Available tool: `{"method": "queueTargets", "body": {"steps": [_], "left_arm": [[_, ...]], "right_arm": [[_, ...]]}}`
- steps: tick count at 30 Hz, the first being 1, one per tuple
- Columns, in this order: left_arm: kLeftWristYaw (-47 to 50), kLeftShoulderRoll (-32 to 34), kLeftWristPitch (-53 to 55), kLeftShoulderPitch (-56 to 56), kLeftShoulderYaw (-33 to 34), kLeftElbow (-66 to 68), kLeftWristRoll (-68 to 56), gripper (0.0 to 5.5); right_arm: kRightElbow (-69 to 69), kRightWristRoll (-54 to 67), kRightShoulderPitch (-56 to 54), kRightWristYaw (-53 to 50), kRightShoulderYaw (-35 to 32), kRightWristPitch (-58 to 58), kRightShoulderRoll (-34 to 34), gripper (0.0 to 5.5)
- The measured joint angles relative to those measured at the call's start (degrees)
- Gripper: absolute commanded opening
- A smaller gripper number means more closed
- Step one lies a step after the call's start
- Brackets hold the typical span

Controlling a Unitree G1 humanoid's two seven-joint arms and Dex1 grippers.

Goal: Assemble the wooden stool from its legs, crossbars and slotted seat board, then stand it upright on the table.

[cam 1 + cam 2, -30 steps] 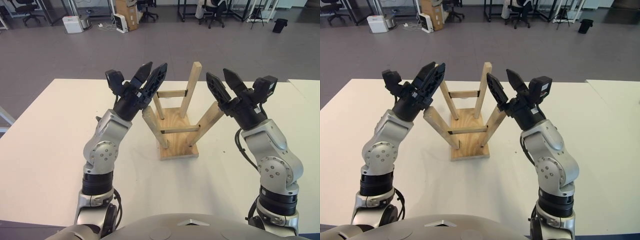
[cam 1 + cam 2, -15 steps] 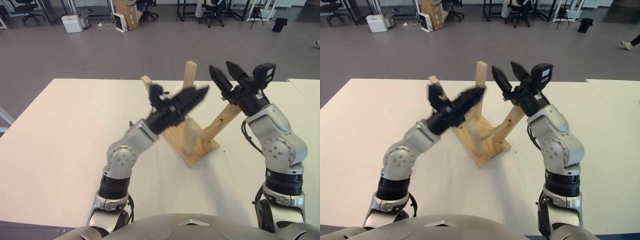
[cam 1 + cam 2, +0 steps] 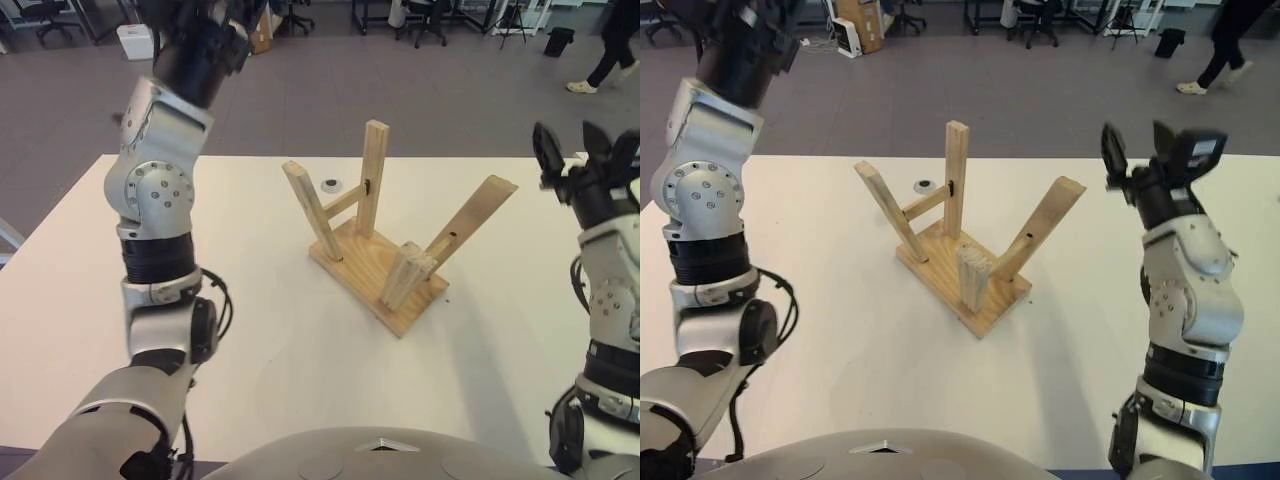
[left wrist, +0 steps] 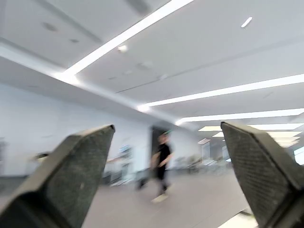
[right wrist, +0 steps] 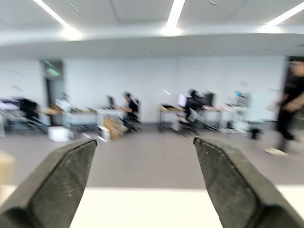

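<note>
The wooden stool sits upside down mid-table, its seat board [image 3: 352,272] flat on the white tabletop [image 3: 90,270] and its legs [image 3: 373,175] splayed upward. One crossbar [image 3: 343,203] joins the two far-left legs. The front leg [image 3: 408,272] looks short from here. My left arm [image 3: 160,110] is raised high over the table's left side; in its wrist view the left gripper [image 4: 166,180] is open, aimed at the ceiling, holding nothing. At the right edge, my right gripper [image 3: 1137,150] is open and empty, well clear of the stool's right leg [image 3: 1045,225]. The right wrist view shows that gripper [image 5: 142,185] facing the room.
A small round grey piece [image 3: 330,184] lies on the table just behind the stool. Bare tabletop surrounds the stool on all sides. A person walks across the floor far behind.
Both grippers moved away from the stool legs. The left arm swung up and back to the left; the right arm pulled away to the right. The stool has turned and shifted slightly right.
</note>
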Motion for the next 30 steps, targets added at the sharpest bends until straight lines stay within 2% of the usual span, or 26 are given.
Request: {"method": "queueTargets", "body": {"steps": [2, 4, 5, 9, 13, 16, 20, 23, 27, 30], "left_arm": [[-4.12, 5.93, -7.34, 2.36, -3.29, 16.77, 11.85, 4.11], [-6.03, 7.40, -12.68, 3.86, -4.38, 28.09, 17.06, 4.11], [-6.47, 7.40, -15.32, 5.60, -3.97, 32.87, 18.50, 4.11], [-8.54, 5.29, -22.39, 9.01, -4.08, 38.81, 22.32, 4.11], [-9.55, 4.30, -27.05, 8.17, -4.04, 49.06, 25.19, 4.11], [-10.86, 3.45, -28.82, 7.27, -3.97, 52.19, 26.37, 4.11], [-13.17, 0.74, -30.88, 6.43, -4.85, 56.13, 28.05, 4.11], [-15.84, -0.78, -33.57, 4.31, -8.07, 61.07, 32.93, 4.11], [-22.24, -5.65, -34.85, -0.12, -9.08, 62.97, 33.96, 4.11], [-30.56, -7.28, -34.85, 0.74, -9.24, 59.85, 32.90, 4.11]], "right_arm": [[4.49, -8.00, 10.14, -0.58, 3.70, -1.24, -0.21, 3.82], [7.03, -17.39, 16.75, -0.12, 11.09, -5.61, -1.43, 3.82], [8.39, -22.52, 20.43, 0.94, 16.99, -8.07, -2.27, 3.82], [2.90, -28.92, 23.99, 4.53, 25.85, -8.58, -2.59, 3.82], [-5.72, -28.92, 24.45, 7.99, 27.84, -2.33, -2.60, 3.82], [-4.39, -29.47, 22.35, 9.04, 29.55, -0.46, -1.89, 3.82], [10.77, -33.83, 10.96, 6.91, 31.95, -5.62, -0.46, 3.82], [21.51, -35.13, 3.24, 6.37, 32.41, -9.48, 0.49, 3.82], [29.95, -35.03, -1.50, 5.76, 32.01, -14.15, 2.59, 3.82], [35.02, -35.01, -3.55, 5.11, 31.30, -17.51, 4.06, 3.82]]}}
